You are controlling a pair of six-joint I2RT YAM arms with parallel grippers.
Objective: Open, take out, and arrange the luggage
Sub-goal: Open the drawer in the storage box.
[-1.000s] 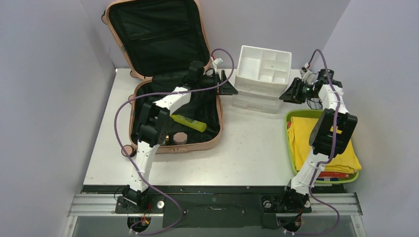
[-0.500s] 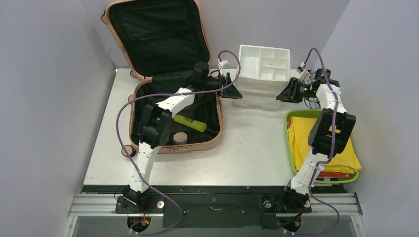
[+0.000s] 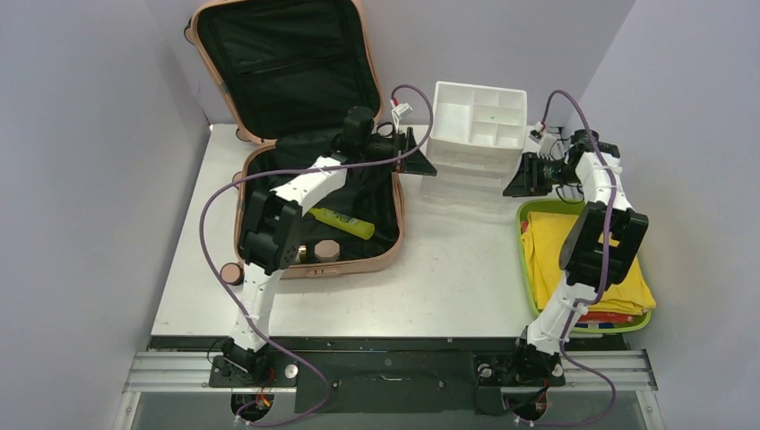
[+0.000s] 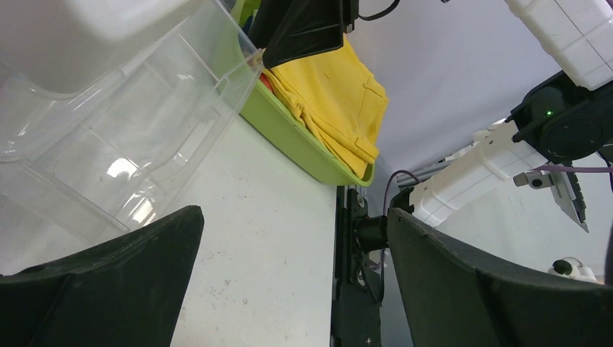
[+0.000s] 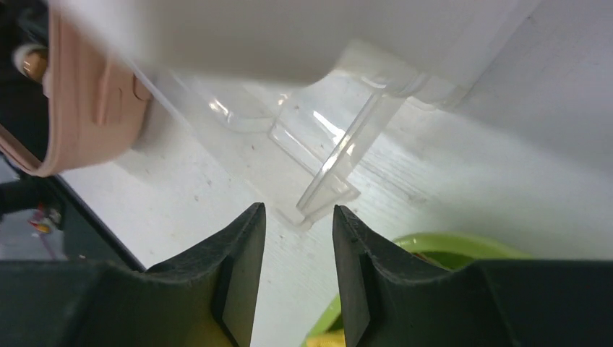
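Left jaws wide apart, right jaws barely apart, both empty, plain only from the wrists; overhead, open luggage (image 3: pixel 287 67).

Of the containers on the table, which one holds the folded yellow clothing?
The lime-green tray at the table's right edge: yellow clothing fills it. The open luggage and the white organizer show none.

White organizer (image 3: pixel 475 116) between luggage (image 3: pixel 287 72) and tray (image 3: pixel 548 205)
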